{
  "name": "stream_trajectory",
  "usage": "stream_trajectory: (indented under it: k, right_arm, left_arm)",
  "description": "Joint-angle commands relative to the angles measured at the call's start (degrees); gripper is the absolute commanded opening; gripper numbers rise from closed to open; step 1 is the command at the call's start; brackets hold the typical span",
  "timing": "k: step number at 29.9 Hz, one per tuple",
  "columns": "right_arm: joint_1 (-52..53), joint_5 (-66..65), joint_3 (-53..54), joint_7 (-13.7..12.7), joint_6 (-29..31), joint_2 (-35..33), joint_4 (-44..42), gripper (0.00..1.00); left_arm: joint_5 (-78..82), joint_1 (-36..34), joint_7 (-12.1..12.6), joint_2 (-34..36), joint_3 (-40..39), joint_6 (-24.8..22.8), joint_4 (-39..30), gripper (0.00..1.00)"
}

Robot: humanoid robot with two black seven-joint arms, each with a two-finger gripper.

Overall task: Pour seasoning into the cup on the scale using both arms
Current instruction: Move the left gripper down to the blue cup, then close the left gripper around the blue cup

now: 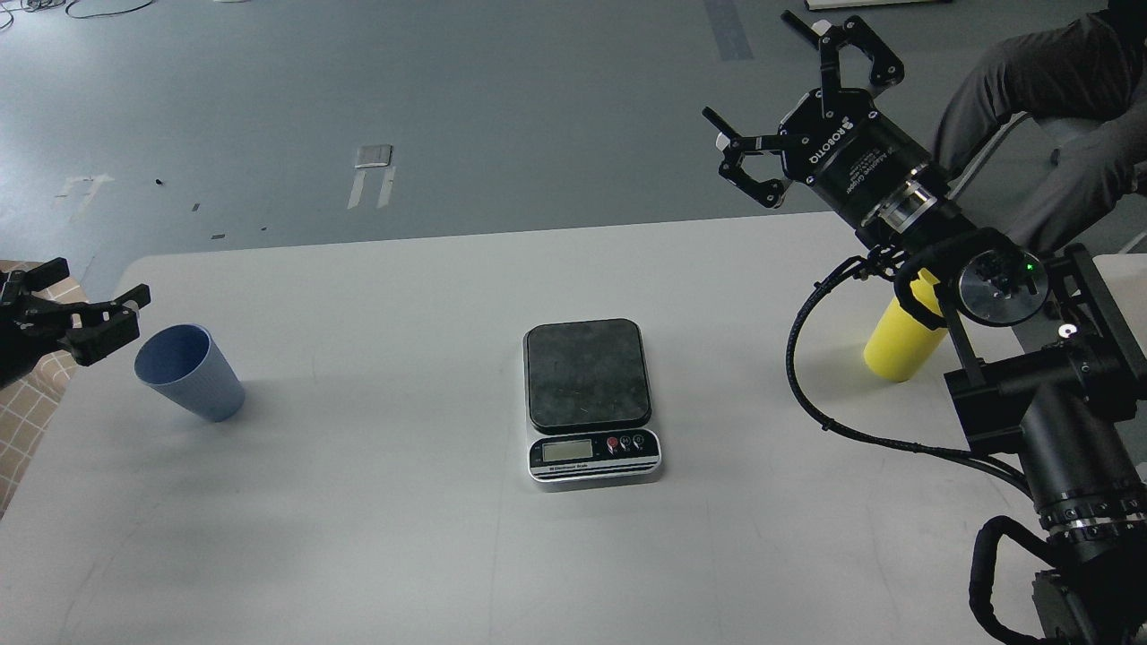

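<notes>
The light blue ribbed cup stands upright on the white table at the left. My left gripper is open and empty just left of the cup's rim, apart from it. The scale sits at the table's middle with a bare dark platform. The yellow seasoning bottle stands at the right, its upper part and nozzle hidden behind my right arm. My right gripper is open and empty, raised high above the table's far right edge, up and left of the bottle.
A seated person's legs are at the top right, behind my right arm. A checked cloth lies off the table's left edge. The grey floor lies beyond the table's far edge.
</notes>
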Motion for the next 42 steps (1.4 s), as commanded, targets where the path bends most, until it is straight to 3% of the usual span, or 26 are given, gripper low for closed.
stream_trajectory:
  k: [1, 12, 16, 26, 36, 42]
  right_arm:
    - [0.0, 0.0, 0.0, 0.0, 0.0, 0.0, 0.0, 1.00]
    - [-0.7, 0.0, 0.1, 0.0, 0.0, 0.0, 0.1, 1.00]
    - [-0.7, 0.0, 0.1, 0.1, 0.0, 0.0, 0.2, 1.00]
    - [-0.8, 0.1, 0.1, 0.0, 0.0, 0.0, 0.1, 1.00]
    - [-0.8, 0.0, 0.2, 0.0, 0.0, 0.0, 0.1, 1.00]
    - [-0.8, 0.0, 0.2, 0.0, 0.0, 0.0, 0.1, 1.00]
  left_arm:
    - [-0.7, 0.7, 0.0, -0.6, 0.1, -0.2, 0.1, 0.96]
    - [-3.8, 2.8, 0.0, -2.2, 0.4, -0.5, 1.2, 0.96]
    - [-3.9, 2.7, 0.0, -3.9, 2.1, -0.4, 3.2, 0.90]
    - [-4.1, 2.7, 0.0, -4.5, 2.2, -0.5, 3.3, 0.87]
    - [-6.7, 2.6, 0.0, -4.6, 4.8, -0.8, 5.0, 0.77]
    - [-7.8, 2.5, 0.0, -4.9, 5.1, -1.9, 5.4, 0.64]
